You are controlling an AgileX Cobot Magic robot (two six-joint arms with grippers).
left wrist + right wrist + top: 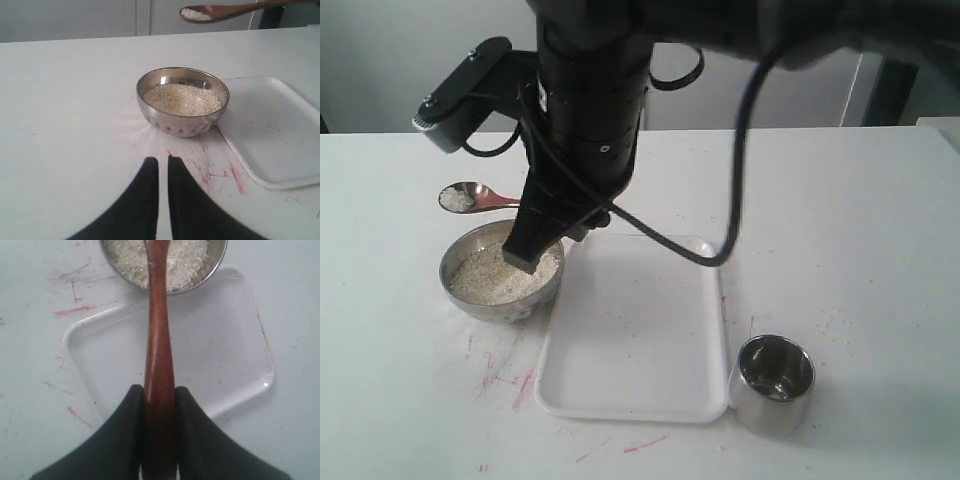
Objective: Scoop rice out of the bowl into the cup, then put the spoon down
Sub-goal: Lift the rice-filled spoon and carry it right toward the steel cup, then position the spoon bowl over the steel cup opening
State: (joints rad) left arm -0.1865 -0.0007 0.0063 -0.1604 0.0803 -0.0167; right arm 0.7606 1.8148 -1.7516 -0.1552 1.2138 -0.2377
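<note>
The steel bowl (470, 296) (176, 123) holds a heap of rice (488, 281) (183, 99) (186, 260) on the left of the table. My right gripper (530, 235) (159, 390) reaches across and is shut on the handle of the wooden spoon (470, 195) (225, 10) (159, 335). The spoon head hangs beyond the bowl's far rim with a small load of rice (195, 14). The steel cup (775, 382) stands at the front right, out of both wrist views. My left gripper (163, 160) is slightly open and empty, low over the table short of the bowl, and hidden from the exterior view.
A flat white tray (640, 340) (280, 130) (215, 355) lies between bowl and cup. Red scribbles (505, 378) (220, 172) mark the table in front of the bowl. The right arm's black cable (730, 200) loops over the tray. A few stray grains lie near the cup.
</note>
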